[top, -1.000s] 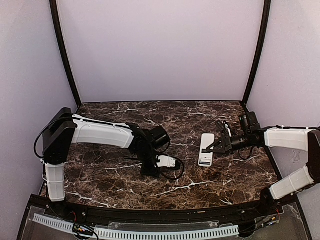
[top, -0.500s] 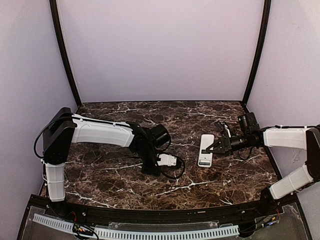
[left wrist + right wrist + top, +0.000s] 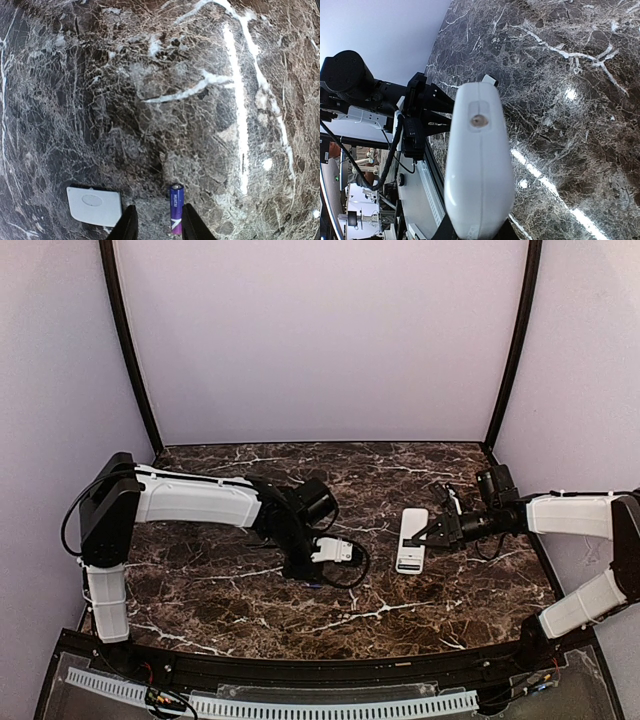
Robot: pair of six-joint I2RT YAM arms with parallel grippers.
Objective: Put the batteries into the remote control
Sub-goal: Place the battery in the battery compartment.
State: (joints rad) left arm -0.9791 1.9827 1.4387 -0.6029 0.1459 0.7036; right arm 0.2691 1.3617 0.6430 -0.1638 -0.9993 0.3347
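One of the batteries, a slim purple-blue cylinder, lies on the marble between the fingers of my left gripper. It sits close to the right finger, with a clear gap to the left finger, so the jaws stand open. In the top view the left gripper points down at the table left of centre. My right gripper is shut on the remote control, whose white back with its dark recess faces up. In the right wrist view the remote control fills the middle, clamped at its near end.
A small white cover plate lies flat just left of the left gripper's fingers. The left arm's black cable loops in the air beside its wrist. Dark marble table with lilac walls around it.
The left gripper's jaws have widened off the battery, and its wrist has shifted slightly away from the near edge. The right arm and the remote have stayed put.
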